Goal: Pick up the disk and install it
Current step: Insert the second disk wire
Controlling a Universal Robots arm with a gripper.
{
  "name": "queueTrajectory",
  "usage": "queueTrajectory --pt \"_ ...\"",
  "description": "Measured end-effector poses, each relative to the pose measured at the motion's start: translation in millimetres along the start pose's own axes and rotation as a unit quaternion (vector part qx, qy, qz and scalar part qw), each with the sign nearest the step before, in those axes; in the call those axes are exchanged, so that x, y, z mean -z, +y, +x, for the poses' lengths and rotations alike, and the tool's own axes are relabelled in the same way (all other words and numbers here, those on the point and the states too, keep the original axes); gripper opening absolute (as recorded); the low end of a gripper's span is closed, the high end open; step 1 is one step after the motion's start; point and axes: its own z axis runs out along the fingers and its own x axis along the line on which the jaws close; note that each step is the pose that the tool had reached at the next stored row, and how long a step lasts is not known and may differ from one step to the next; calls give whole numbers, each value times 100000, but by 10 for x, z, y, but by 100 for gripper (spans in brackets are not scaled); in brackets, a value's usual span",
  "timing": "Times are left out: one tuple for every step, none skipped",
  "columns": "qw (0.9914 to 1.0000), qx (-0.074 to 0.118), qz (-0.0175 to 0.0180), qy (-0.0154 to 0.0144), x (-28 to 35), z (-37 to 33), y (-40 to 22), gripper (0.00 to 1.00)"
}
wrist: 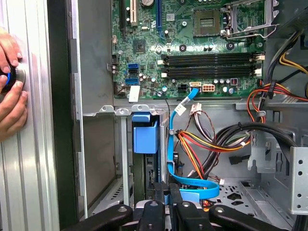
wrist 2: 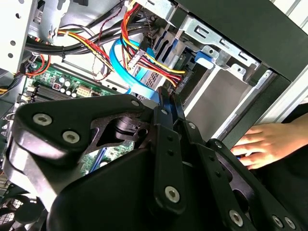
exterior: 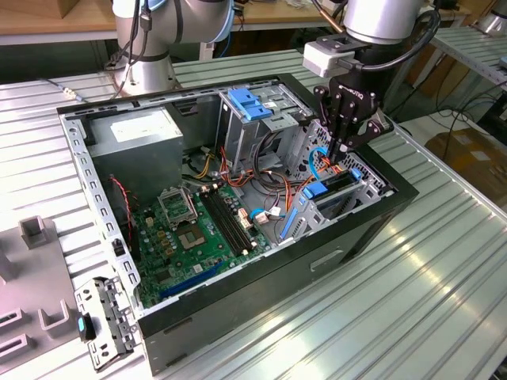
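Lettering in white is printed on the black body of the gripper (exterior: 346, 162) and a white sticker is carried by the grey power supply (exterior: 146, 131), but none of it is read out here. The open computer case (exterior: 380, 218) is laid on its side on a ribbed aluminium table (exterior: 444, 277), with the green motherboard (exterior: 198, 229) exposed and a blue-topped drive bay (exterior: 249, 103) standing near the far wall. The disk (exterior: 333, 188) is seated in the metal drive cage at the case corner on the exterior view's right, shown edge-on, so that little more than its dark body and a blue side rail can be made out; its label is hidden. The gripper is lowered just above that cage, its fingers (wrist 2: 166, 103) drawn nearly together with a narrow slit between them; whether anything is pinched there cannot be told. A blue flat data cable (wrist: 190, 180) is looped close beside the fingertips, and bundled red, yellow and black wires crowd the space next to the cage. A person's hand (wrist: 10, 91) is rested on the table outside the case wall, partly cut off by the frame.
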Motion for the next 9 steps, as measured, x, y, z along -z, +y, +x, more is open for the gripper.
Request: queueTrajectory --pt "100000 0 3 -1 0 0 0 16" --pt "100000 0 7 -3 0 0 0 16" --pt "100000 -1 9 -3 0 0 0 16" --pt "100000 -4 14 -3 0 0 1 16" --pt "100000 -1 75 -15 -1 0 2 16" --pt "99999 -33 445 -127 -7 -1 14 16" --pt "99998 -51 646 -237 -8 0 21 16" --pt "99995 -91 926 -471 -9 3 33 16" --pt "99988 -169 1357 -782 -13 10 51 16"
